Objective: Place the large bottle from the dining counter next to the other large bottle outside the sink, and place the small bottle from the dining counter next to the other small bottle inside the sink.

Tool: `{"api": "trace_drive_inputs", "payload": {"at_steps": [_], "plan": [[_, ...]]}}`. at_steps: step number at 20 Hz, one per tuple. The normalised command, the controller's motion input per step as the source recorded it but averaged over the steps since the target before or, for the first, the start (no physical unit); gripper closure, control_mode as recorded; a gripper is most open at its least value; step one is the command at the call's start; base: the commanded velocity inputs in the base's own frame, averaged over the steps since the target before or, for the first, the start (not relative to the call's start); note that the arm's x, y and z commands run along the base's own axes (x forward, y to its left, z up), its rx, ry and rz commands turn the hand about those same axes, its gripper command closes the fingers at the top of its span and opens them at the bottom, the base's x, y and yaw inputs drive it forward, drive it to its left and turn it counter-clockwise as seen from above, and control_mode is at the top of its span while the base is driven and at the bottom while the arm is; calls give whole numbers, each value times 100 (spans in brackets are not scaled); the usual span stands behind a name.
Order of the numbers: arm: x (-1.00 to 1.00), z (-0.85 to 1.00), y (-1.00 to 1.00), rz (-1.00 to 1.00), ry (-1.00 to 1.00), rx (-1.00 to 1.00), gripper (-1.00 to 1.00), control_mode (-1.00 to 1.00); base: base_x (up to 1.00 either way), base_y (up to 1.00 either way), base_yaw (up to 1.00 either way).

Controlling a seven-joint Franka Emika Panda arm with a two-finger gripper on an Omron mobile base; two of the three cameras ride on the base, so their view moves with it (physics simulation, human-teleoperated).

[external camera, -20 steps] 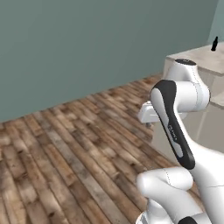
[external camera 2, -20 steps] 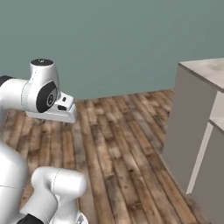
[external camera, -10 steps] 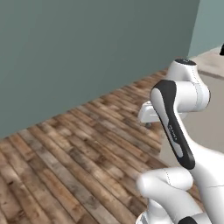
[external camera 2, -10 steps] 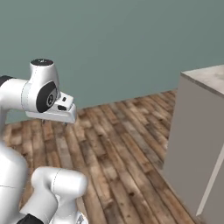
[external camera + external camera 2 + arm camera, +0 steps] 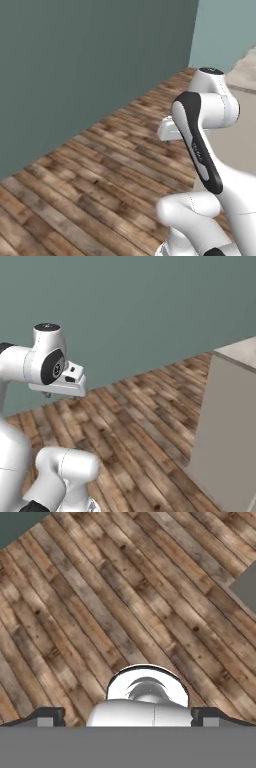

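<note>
Now | fingers (image 5: 128,717) wide apart, empty, over plank floor (image 5: 100,602) | right base: counter (image 5: 230,426) side

I'm looking at a rendered home interior, likely a kitchen: wood plank floor (image 5: 100,170), a plain teal wall (image 5: 130,311), and the pale side and stone-look top of a counter (image 5: 227,421) at my right.

Beige dining counter (image 5: 235,421) at right

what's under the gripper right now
Bare wooden plank floor lies below the open, empty gripper. The robot's own white body covers the patch directly underneath, so that spot cannot be seen.
</note>
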Motion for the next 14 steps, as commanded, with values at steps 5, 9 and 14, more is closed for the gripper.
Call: {"api": "trace_drive_inputs", "payload": {"at_steps": [5, 9, 14], "plan": [[0, 0, 0, 0, 0, 0, -100, 100, 100, 34, -48], [0, 0, 0, 0, 0, 0, -100, 100, 100, 37, -52], [0, 0, 0, 0, 0, 0, -100, 100, 100, 46, -52]]}}
